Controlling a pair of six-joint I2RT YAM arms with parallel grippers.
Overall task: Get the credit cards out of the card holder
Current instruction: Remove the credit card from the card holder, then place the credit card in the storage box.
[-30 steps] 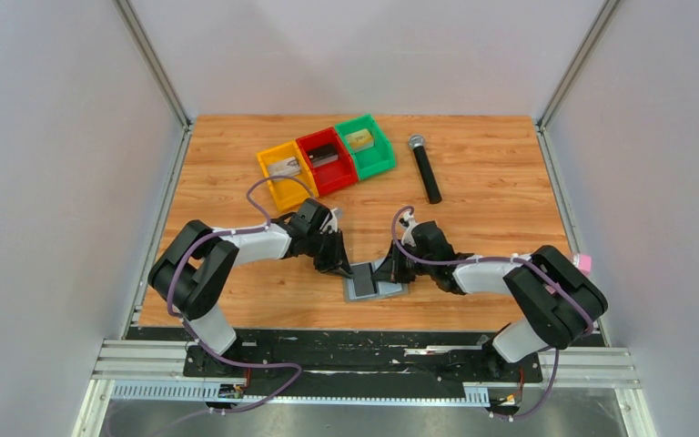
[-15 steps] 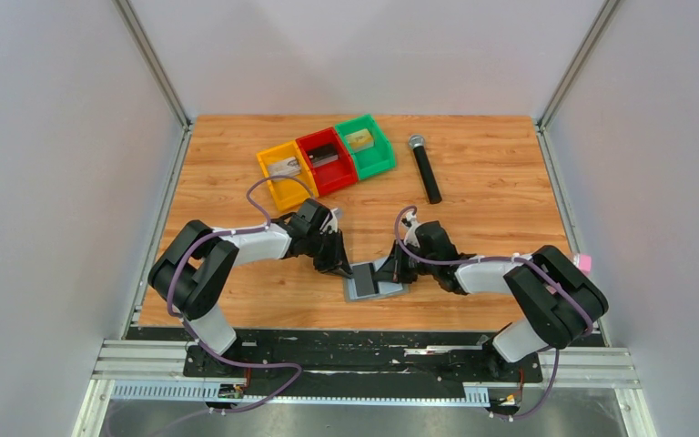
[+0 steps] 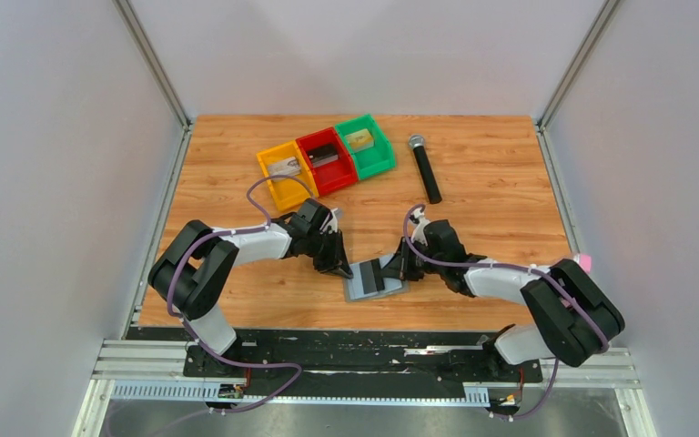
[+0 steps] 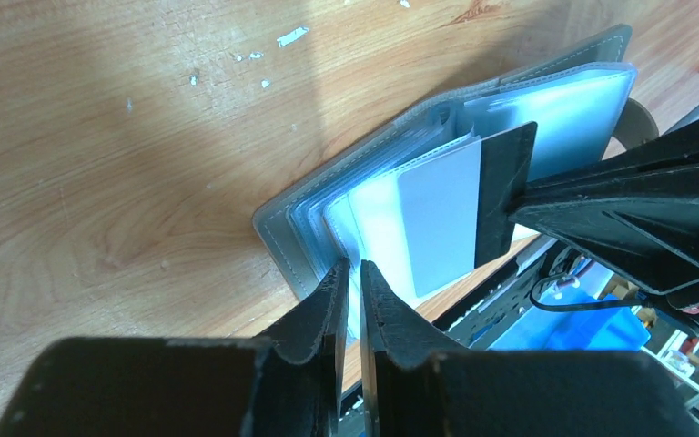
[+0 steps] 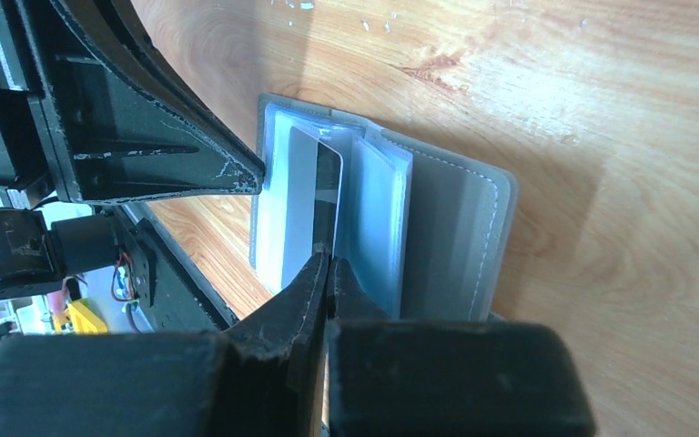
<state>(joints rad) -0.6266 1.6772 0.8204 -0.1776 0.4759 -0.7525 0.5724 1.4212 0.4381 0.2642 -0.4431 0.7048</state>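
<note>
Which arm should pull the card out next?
Right: the right pincer is shut on the card sticking out of the card holder, so it could just pull away. The left pincer pinches the holder's edge, steadying it.

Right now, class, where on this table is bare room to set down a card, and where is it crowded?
Bare wood lies right of the microphone, up to the table edge, and left of the yellow bin. Crowded: the near centre, where the left claw and right claw meet at the card holder.
</note>
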